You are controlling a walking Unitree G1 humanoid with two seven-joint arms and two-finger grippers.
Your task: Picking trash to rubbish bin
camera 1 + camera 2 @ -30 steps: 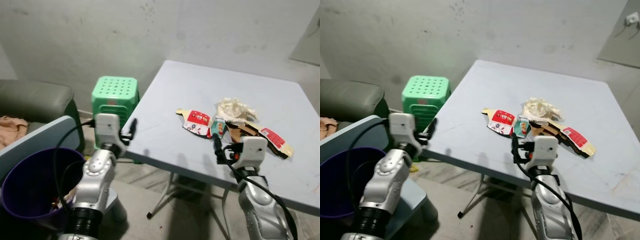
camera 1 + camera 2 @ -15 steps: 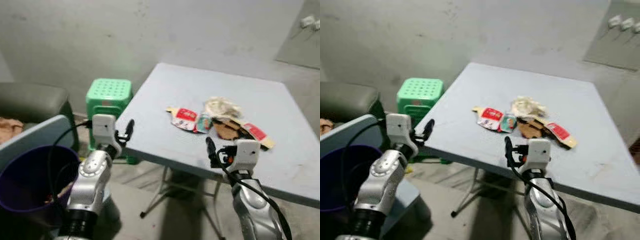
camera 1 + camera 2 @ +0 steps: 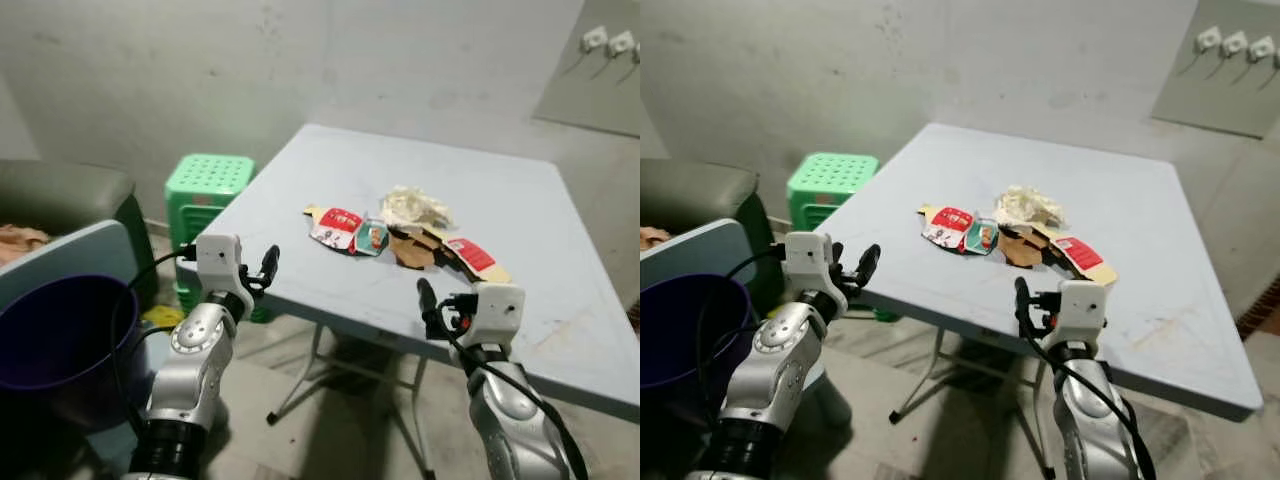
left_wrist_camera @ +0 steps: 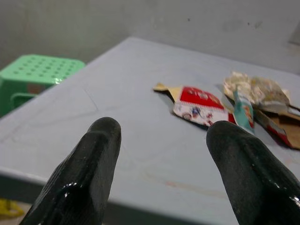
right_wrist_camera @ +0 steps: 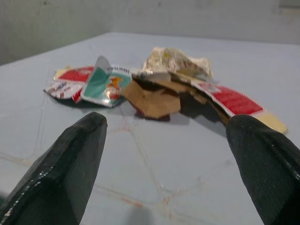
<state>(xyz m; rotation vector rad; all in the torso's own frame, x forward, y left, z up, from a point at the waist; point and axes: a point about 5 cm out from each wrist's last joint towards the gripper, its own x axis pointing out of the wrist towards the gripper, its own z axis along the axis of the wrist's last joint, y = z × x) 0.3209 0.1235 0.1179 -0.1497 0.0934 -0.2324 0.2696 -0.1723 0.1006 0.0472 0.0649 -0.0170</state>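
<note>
From the left eye view, the job looks barely begun: the whole trash pile (image 3: 405,232) sits untouched on the grey tabletop (image 3: 520,200), well apart from the purple rubbish bin (image 3: 55,340) at the robot's left. The pile runs as a loose band across the tabletop, its long axis going from the red-and-white wrapper (image 3: 336,226) on the left to the flattened red carton (image 3: 472,257) on the right, angling slightly nearer the robot at that end. The left pincer (image 3: 268,266) hovers at the near left edge; the right pincer (image 3: 428,300) hangs just inside the near edge, below the pile.

The right eye view adds a green stool (image 3: 832,178) beyond the tabletop's left edge, and crumpled paper (image 3: 1030,205) at the pile's far side.

In the left wrist view, the left pincer's fingers (image 4: 89,173) are spread wide with nothing between them, aimed at the wrapper.

In the right wrist view, the right pincer's fingers (image 5: 65,164) are likewise parted and empty, framing a teal packet (image 5: 107,83) and torn brown cardboard (image 5: 151,98). Every piece remains to be lifted and binned.
</note>
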